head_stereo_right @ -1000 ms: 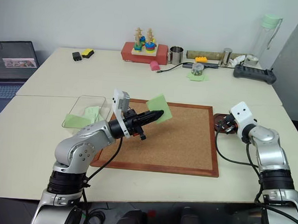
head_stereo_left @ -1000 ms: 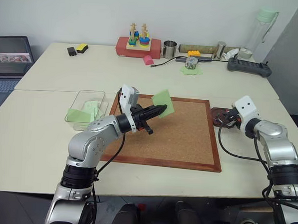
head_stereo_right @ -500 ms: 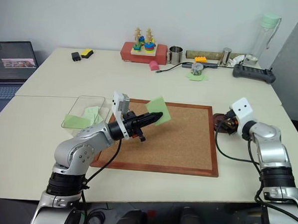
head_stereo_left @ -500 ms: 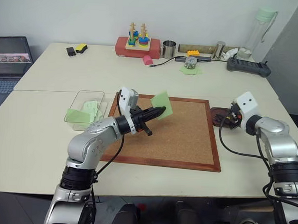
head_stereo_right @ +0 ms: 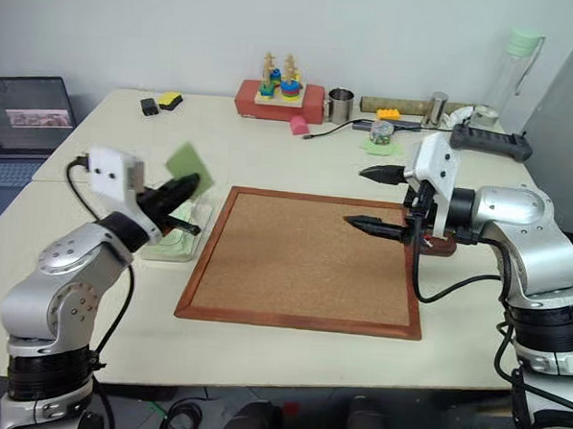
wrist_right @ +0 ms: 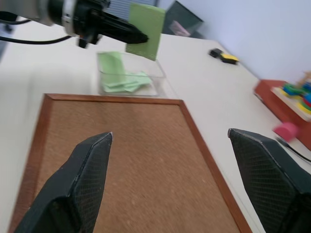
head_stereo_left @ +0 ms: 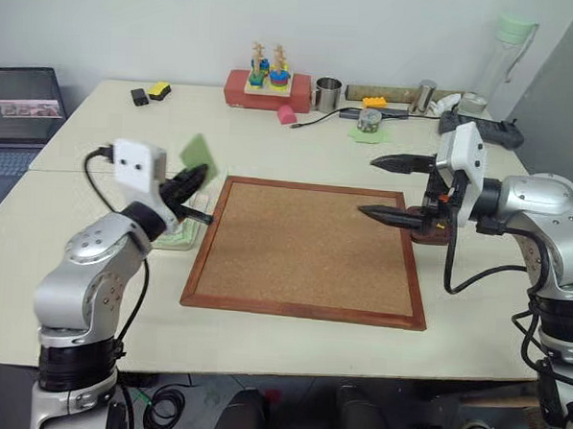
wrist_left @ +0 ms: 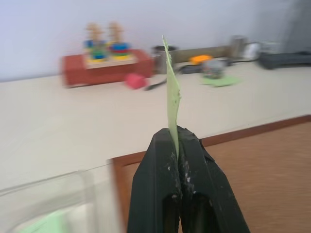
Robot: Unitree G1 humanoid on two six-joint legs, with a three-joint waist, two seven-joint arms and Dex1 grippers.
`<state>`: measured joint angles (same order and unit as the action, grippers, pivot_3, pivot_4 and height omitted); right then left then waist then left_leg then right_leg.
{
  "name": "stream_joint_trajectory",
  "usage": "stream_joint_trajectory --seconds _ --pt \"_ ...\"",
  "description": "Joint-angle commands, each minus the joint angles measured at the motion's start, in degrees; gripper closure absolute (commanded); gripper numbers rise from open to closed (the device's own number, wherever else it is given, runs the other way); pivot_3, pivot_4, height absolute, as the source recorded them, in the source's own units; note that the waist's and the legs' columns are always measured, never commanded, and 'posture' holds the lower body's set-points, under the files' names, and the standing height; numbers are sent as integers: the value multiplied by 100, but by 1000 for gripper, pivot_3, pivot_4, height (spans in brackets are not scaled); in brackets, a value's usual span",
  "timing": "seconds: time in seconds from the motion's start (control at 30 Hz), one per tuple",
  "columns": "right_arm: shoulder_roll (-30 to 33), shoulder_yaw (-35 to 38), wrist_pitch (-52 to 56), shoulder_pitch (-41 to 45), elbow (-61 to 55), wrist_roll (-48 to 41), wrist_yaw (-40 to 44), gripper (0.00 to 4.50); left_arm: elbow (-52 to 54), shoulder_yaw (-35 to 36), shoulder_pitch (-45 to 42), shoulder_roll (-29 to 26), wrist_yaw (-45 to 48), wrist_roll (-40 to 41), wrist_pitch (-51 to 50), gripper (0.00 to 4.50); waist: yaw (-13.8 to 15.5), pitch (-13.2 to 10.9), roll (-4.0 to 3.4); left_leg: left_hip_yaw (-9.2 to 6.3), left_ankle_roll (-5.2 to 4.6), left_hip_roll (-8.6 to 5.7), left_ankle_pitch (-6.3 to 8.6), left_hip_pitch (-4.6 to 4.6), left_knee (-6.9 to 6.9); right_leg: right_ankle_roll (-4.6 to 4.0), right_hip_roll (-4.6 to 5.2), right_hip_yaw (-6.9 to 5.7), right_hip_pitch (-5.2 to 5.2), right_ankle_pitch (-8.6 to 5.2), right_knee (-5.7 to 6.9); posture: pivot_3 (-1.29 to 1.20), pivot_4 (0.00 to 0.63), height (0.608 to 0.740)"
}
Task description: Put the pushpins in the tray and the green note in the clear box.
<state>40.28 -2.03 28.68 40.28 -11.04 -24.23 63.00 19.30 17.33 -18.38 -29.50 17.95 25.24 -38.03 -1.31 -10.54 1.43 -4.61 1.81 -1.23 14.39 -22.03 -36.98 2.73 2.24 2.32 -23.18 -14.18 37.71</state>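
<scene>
Pinching the green note by its lower edge, the left gripper is holding this light, floppy slip upright above the clear box, while the right gripper is hanging wide open over the corkboard.

No text, label, brand, number or sign can be read on anything here. The laptop screen, well to the left of the corkboard, shows a small strip of picture too blurred to make out, and the green note has no writing on the face that shows.
</scene>
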Motion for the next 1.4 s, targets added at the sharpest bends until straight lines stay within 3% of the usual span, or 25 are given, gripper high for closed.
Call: stream_joint_trajectory --seconds 0.03,0.27,0.3,0.43,0.57,0.77,0.93,1.03,1.13,1.27,1.4 --pt "-53 -92 -15 199 -44 -103 120 505 7 204 120 -154 -414 -467 139 4500 17 -1 2 0 0 0 0 -1 -1 0 0 -1 0 0 -1 0 150 740" --pt "-130 -178 -23 230 -28 -88 167 505 -600 208 5 -107 -693 -741 158 4500 24 -1 2 1 0 1 0 -3 2 0 0 -1 -4 0 -3 0 150 740" --pt "-133 -184 -19 234 -27 -87 168 464 -685 196 -1 -119 -707 -787 183 4105 22 -1 2 1 0 2 0 -3 2 0 0 -1 -4 0 -3 0 150 740" --pt "-98 -162 -5 169 -55 -83 160 464 -867 232 -57 -77 -744 -826 210 3559 -6 -1 2 1 0 2 0 -3 3 -1 1 0 -5 1 -2 0 150 740" --pt "-67 -128 41 99 -124 -101 145 464 -891 244 -97 -76 -660 -727 236 2646 -13 -2 2 0 1 2 0 -4 3 -1 1 -1 -5 1 -2 0 150 740" --pt "-13 -88 56 44 -151 -74 98 464 -637 268 -119 -275 -461 -688 212 1625 -19 -2 2 1 1 2 0 -4 3 0 2 -1 -5 1 -2 0 150 740" --pt "156 64 79 -115 -205 -84 8 464 -251 353 -130 -740 -98 -553 -62 539 -20 -4 6 0 1 2 1 -7 4 0 2 -2 -7 1 -3 0 150 740" --pt "347 200 56 -285 -241 -81 31 464 -48 455 43 -1306 823 27 -471 24 -26 -5 6 2 1 2 1 -7 4 0 2 -1 -7 1 -3 0 150 740" --pt "660 419 -45 -561 -323 -83 152 464 60 726 643 -2221 2098 394 -524 24 -46 -9 6 3 1 3 1 -6 8 -1 0 -2 -8 0 -4 0 150 740" --pt "1411 749 -229 -1107 -222 25 558 464 -251 1160 1538 -3138 3144 27 169 24 -49 -19 -7 13 0 8 3 -8 16 -14 1 0 -16 -9 -9 0 150 740" --pt "2090 1251 -502 -1767 185 126 883 464 -1118 1745 2074 -3605 3971 -205 819 24 -40 -23 -12 25 0 13 3 -6 20 -27 1 -11 -15 -19 -10 0 150 740"
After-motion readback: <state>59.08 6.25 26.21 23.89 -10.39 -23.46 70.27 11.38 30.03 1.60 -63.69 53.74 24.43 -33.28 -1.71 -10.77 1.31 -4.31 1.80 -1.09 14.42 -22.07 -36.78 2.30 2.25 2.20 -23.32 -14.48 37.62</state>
